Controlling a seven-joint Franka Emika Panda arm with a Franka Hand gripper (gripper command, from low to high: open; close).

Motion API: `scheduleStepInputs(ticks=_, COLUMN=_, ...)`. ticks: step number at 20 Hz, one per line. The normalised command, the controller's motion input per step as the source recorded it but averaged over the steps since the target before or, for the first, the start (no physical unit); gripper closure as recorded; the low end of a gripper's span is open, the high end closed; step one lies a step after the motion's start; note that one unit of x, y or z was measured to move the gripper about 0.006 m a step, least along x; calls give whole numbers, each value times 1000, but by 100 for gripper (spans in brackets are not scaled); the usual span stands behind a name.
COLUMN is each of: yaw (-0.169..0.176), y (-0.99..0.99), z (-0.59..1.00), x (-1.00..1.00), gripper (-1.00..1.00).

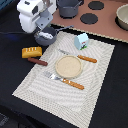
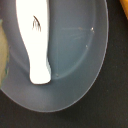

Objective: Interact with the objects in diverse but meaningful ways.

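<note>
Nearest in the exterior view, a striped beige placemat (image 1: 70, 75) lies on the dark table (image 1: 15, 105). On its near part rests a fork with an orange handle (image 1: 65, 80), just near of a round tan plate (image 1: 67, 66) at the mat's middle. Just beyond the plate a knife with an orange handle (image 1: 80, 56) lies slanted. At the exterior view's left, the brown sausage (image 1: 37, 61) lies across the mat's edge, and the yellow scored bread loaf (image 1: 32, 51) sits touching or just beyond it. Farther on, at the mat's far edge, the white-and-light-blue carton (image 1: 82, 41) stands upright. To the left of it a grey bowl (image 1: 46, 37) holds the small white bottle (image 1: 46, 35) lying on its side; the wrist view looks straight down into this bowl (image 2: 75, 55) and shows the bottle (image 2: 36, 37) resting against its inner wall, with a dark mark on its body. The gripper (image 1: 42, 27) hangs just over the bowl, its white body above; I cannot tell how far its fingers are parted, but it has hold of nothing. Farthest away, the dark grey saucepan (image 1: 69, 8) sits on a tan toy stove top (image 1: 107, 25) beside two black burners (image 1: 89, 19), with a beige bowl (image 1: 122, 17) at the far right edge.
</note>
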Motion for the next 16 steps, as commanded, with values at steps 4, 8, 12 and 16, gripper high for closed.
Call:
scheduleStepInputs(ticks=4, yaw=1, y=-126, z=-427, x=-255, gripper=-100)
scheduleStepInputs(ticks=8, yaw=0, y=-129, z=-261, x=-228, gripper=-100)
scheduleStepInputs(ticks=12, yaw=0, y=-99, z=-22, x=-173, gripper=-100)
scheduleStepInputs(ticks=16, yaw=0, y=-35, z=0, x=-191, gripper=-100)
